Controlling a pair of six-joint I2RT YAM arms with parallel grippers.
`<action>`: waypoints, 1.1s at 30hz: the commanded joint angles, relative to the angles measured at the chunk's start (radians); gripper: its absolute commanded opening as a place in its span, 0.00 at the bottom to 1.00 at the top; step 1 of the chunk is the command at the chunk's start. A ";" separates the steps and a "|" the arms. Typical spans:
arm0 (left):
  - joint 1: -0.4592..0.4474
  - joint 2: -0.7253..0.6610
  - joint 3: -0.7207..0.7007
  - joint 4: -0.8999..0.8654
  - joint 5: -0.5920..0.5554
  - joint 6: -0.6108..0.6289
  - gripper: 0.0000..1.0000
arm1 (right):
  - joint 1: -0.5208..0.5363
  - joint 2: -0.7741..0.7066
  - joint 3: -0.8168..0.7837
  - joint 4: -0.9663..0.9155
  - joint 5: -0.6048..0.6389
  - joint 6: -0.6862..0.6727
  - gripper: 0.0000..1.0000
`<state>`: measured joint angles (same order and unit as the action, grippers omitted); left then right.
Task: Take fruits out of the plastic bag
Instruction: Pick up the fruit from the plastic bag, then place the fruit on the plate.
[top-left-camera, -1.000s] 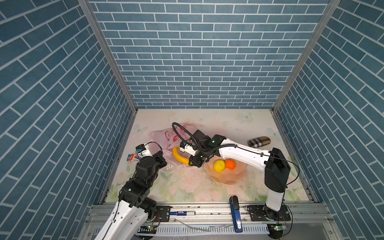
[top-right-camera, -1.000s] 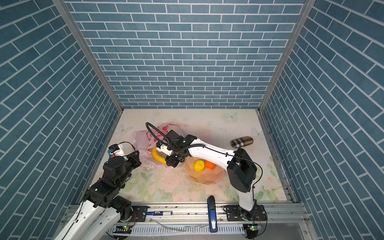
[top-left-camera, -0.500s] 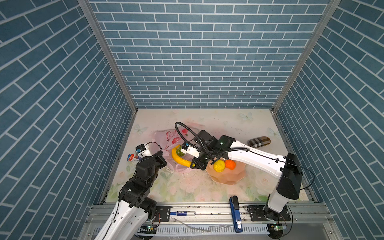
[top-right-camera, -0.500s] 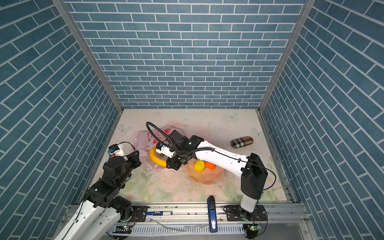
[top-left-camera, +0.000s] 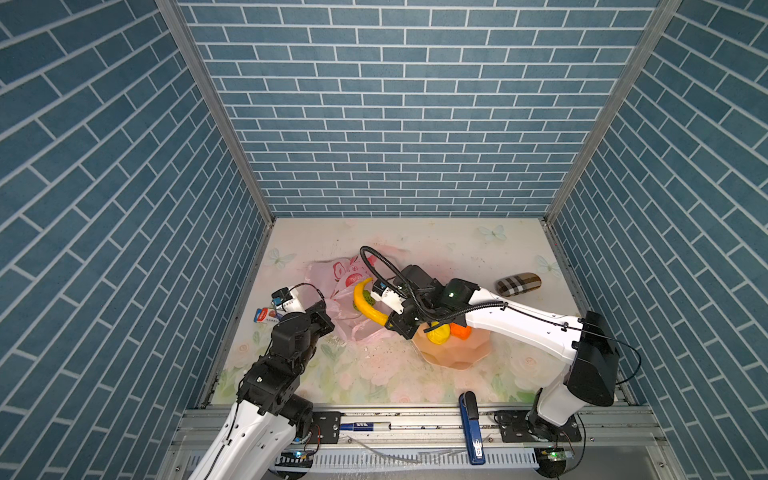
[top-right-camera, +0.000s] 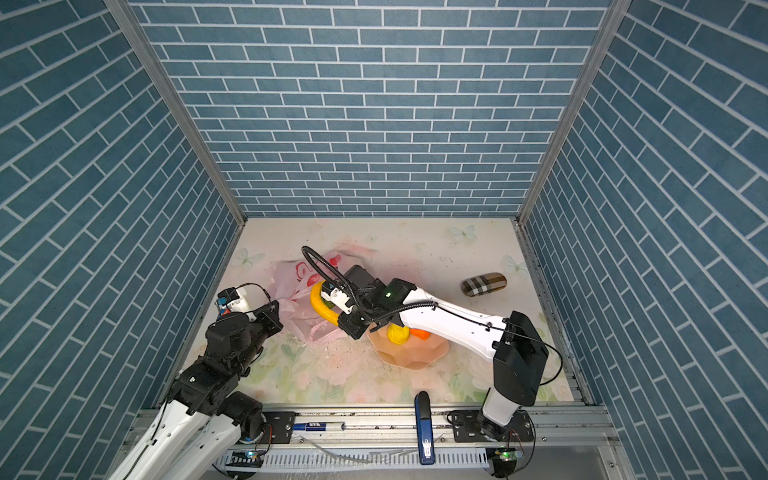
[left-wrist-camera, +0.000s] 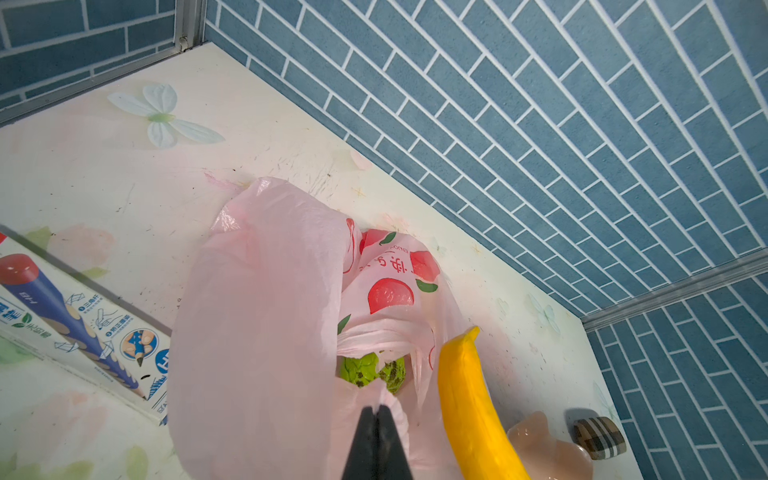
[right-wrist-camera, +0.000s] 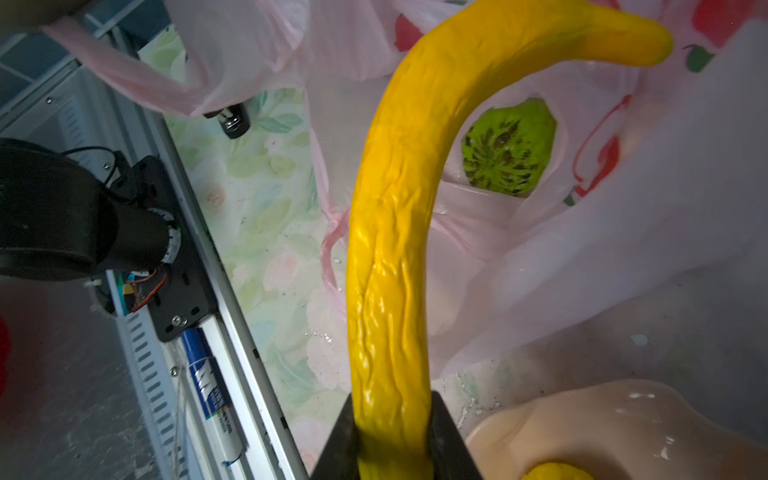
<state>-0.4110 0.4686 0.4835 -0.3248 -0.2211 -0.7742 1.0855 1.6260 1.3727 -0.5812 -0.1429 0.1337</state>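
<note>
1. Writing: bag (left-wrist-camera: 257, 311) carries red fruit pictures and red Chinese characters, too creased to read. Pencil box (left-wrist-camera: 83, 320) shows a blue pencil marked "HB", with small icons and Chinese text. Blue marker (right-wrist-camera: 208, 386) on the front rail has white letters that cannot be read.
2. Left gripper (left-wrist-camera: 376, 409): jaws fully together, pinching a fold of pink film at the bag's mouth and holding that edge up.
3. Right gripper (right-wrist-camera: 392, 411): jaws narrow, clamped on one end of the banana (right-wrist-camera: 395, 249), one finger on each side.
4. Banana sits outside the bag, off the table, between the bag and the bowl (top-left-camera: 457, 353) in both top views.
5. Banana axis: the long curve runs from the gripped end near the bowl's rim away toward the bag; the free tip (top-left-camera: 368, 282) hooks over the bag's mouth, pointing toward the back wall.
6. Green fruit (left-wrist-camera: 370, 370) lies inside the bag and shows through the open mouth, just beside the banana's curve.
7. Lemon (top-left-camera: 439, 333) and orange (top-left-camera: 460, 331) sit in the bowl, touching, partly under the right arm.
8. Bag lies crumpled on the floral table (top-left-camera: 436, 249), left of the bowl, with its mouth toward the bowl.
9. Plaid case (top-left-camera: 518, 284) lies well apart, near the right wall.
</note>
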 joint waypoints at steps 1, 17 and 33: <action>0.001 0.010 -0.009 0.022 0.007 0.000 0.00 | -0.004 -0.099 -0.074 0.046 0.168 0.128 0.09; 0.001 0.043 -0.006 0.049 0.024 0.013 0.00 | -0.002 -0.240 -0.290 -0.111 0.447 0.660 0.11; 0.001 0.053 0.015 0.032 0.017 0.018 0.00 | 0.104 -0.331 -0.434 -0.139 0.340 0.609 0.11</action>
<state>-0.4110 0.5217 0.4835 -0.2924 -0.1978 -0.7700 1.1728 1.3193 0.9810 -0.6960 0.2173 0.7101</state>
